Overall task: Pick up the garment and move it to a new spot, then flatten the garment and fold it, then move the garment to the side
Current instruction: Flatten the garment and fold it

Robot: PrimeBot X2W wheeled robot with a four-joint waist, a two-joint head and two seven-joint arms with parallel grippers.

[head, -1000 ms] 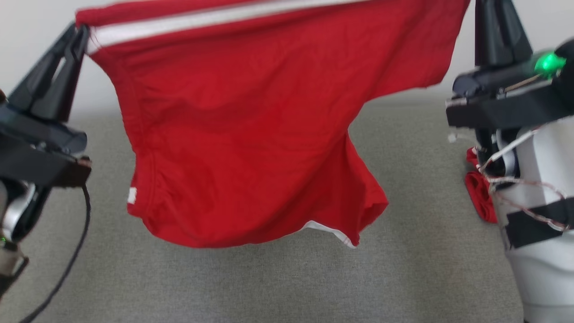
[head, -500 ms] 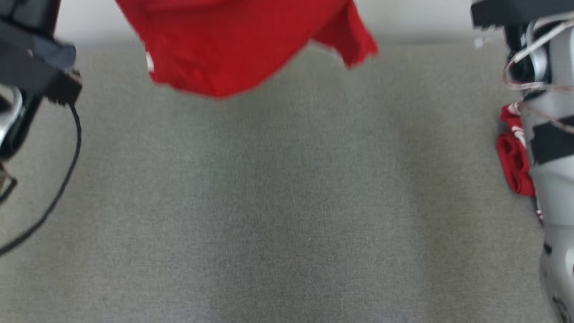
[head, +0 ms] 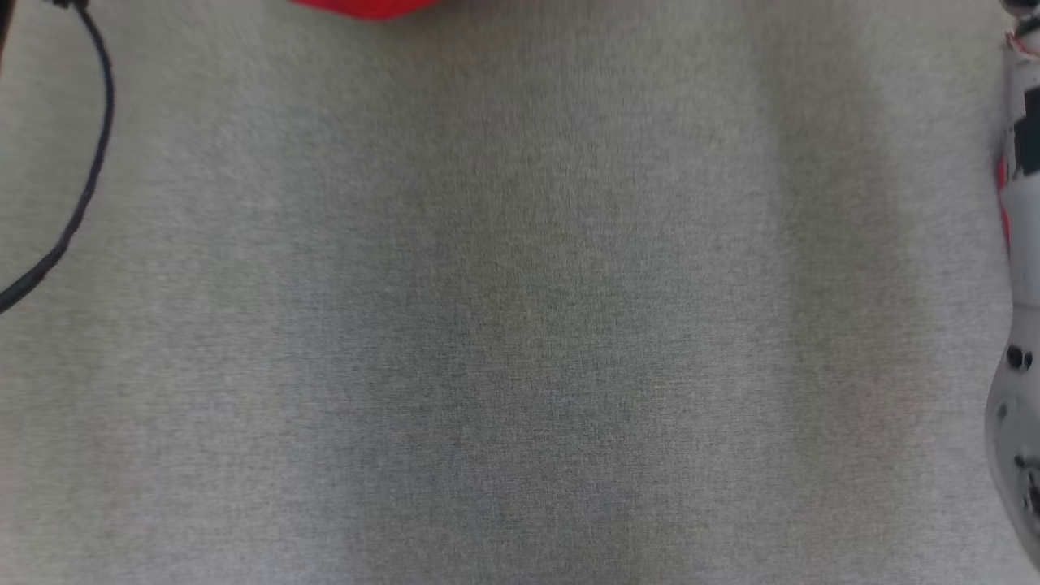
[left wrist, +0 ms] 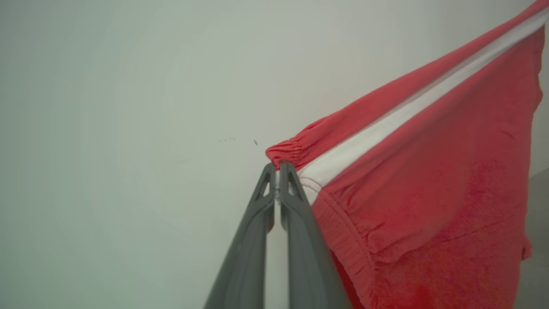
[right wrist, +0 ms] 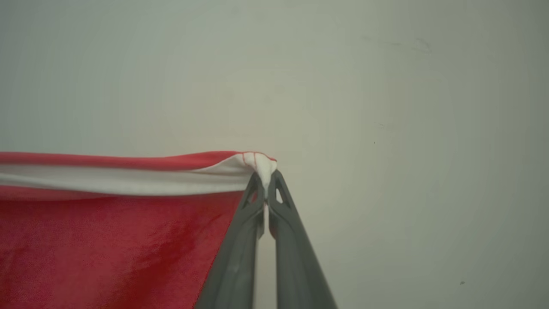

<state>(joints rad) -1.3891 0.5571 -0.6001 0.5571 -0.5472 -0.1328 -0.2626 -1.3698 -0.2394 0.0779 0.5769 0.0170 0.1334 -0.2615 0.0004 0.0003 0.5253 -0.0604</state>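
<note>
Slippage worries me: my left gripper (left wrist: 277, 169) and right gripper (right wrist: 266, 178) each clamp closed on a thin corner of the garment (left wrist: 429, 193); a jerk could free one side.

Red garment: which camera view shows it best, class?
The left wrist view: the garment spreads widest there, with its white stripe and stitched edge, pinched by the left hand. The right wrist view shows a corner pinched by the right hand; the head view, a red sliver at its top edge.
</note>
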